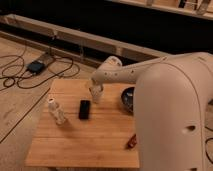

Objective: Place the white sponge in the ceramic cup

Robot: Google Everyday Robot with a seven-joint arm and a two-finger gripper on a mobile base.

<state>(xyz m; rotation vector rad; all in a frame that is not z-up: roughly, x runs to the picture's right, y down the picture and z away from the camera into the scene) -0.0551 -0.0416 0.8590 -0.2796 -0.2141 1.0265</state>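
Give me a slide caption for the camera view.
Robot arm's claw low over the wooden table, beside black slab, small bottle and dark bowl.

The claw [95, 93] hangs low over the wooden table [75, 145]; just beside it lies a black slab [84, 109].

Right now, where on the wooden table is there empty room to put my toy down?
The near part of the table is bare wood, in front of the small bottle and black slab, left of the small red thing. The back is crowded: the pincer hangs there, with the dark bowl beside the arm.
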